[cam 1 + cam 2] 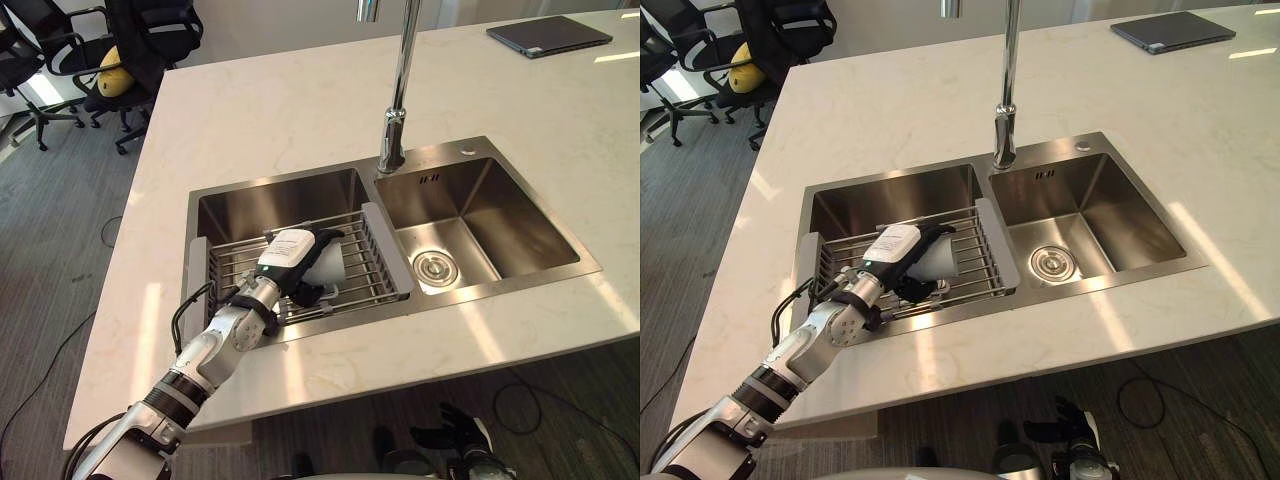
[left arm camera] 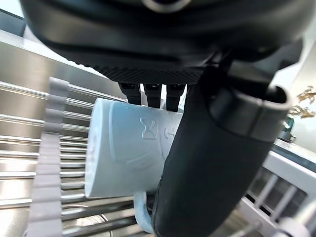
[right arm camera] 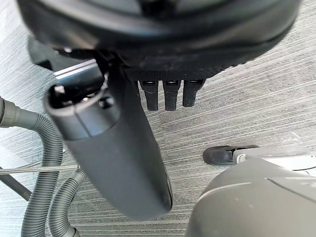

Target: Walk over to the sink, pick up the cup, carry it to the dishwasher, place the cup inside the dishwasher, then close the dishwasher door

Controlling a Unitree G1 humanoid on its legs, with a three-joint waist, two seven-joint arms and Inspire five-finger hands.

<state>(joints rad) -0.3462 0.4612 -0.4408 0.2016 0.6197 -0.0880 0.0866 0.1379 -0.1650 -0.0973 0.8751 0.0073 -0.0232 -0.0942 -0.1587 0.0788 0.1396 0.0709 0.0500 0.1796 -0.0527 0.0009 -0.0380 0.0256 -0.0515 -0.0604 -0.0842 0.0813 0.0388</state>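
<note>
Cup (image 1: 328,268) lies on its side on the wire rack (image 1: 367,272) in the left basin of the sink (image 1: 280,205), at about 7 o'clock from the tap (image 1: 400,90). The left arm reaches up from 7 o'clock in the head views, bent at the elbow, with the wrist over the sink's near rim. The left hand (image 1: 290,260) is laid over the cup, back upward. In its wrist view the fingers (image 2: 150,91) come down over the cup's far side and the thumb (image 2: 207,168) curves across the near side beside the handle, but the hand is not yet closed round the cup. The cup's mouth and most of its body are covered by the hand in the head views, and the handle is cut off in the wrist view. The right hand (image 1: 447,437) hangs low at 5 o'clock, below the counter (image 1: 300,100) and over grey floor. It is open. A laptop (image 1: 548,35) lies on the counter at 1 o'clock.
</note>
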